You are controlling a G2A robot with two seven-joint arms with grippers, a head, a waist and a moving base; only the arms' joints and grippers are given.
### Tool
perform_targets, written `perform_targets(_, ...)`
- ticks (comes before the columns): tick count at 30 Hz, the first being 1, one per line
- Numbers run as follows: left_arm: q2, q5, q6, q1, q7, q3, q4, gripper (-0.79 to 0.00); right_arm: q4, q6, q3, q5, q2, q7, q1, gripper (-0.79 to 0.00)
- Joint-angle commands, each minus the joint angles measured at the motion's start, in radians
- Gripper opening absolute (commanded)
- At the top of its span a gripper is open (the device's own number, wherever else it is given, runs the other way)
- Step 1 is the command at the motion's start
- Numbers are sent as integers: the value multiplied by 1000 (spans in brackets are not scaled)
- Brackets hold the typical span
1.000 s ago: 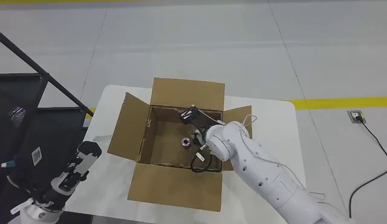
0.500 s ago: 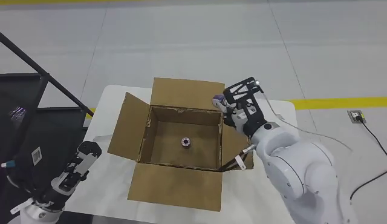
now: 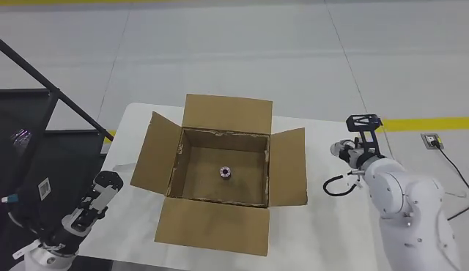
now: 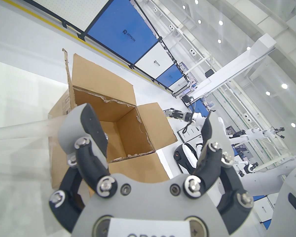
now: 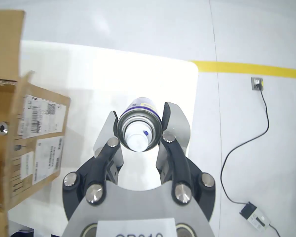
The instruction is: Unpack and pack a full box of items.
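Jaws of the right gripper (image 5: 139,113) clamp a spray can (image 5: 139,129) at middle right of the top view; the left gripper (image 4: 148,123), lower left, stands open near the box (image 3: 227,113).

Cardboard box (image 3: 212,228) sits open on the counter (image 3: 326,223), flaps splayed, with a small round metal bit (image 3: 225,171) on its floor. The purple-banded spray can (image 5: 139,130) is upright in the right pincer (image 5: 140,112), right of the box.

The right gripper (image 5: 139,115) has carried the spray can (image 5: 139,130) out of the box (image 3: 227,111); now over the table (image 3: 330,223), apparently airborne.
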Motion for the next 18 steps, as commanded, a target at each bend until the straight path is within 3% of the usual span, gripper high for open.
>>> perform_targets(1, 0, 0, 0, 0, 0, 0, 0, 0, 58, -12, 4, 16, 2, -1, 1, -785)
perform_targets(13, 0, 0, 0, 0, 0, 0, 0, 0, 171, -6, -22, 24, 5, -9, -13, -785)
perform_targets(14, 0, 0, 0, 0, 0, 0, 0, 0, 175, -4, -23, 34, 5, -12, -15, -767)
perform_targets(15, 0, 0, 0, 0, 0, 0, 0, 0, 179, -3, -23, 39, 5, -17, -17, -665)
perform_targets(18, 0, 0, 0, 0, 0, 0, 0, 0, 190, -3, -21, 49, 6, -29, -23, -483)
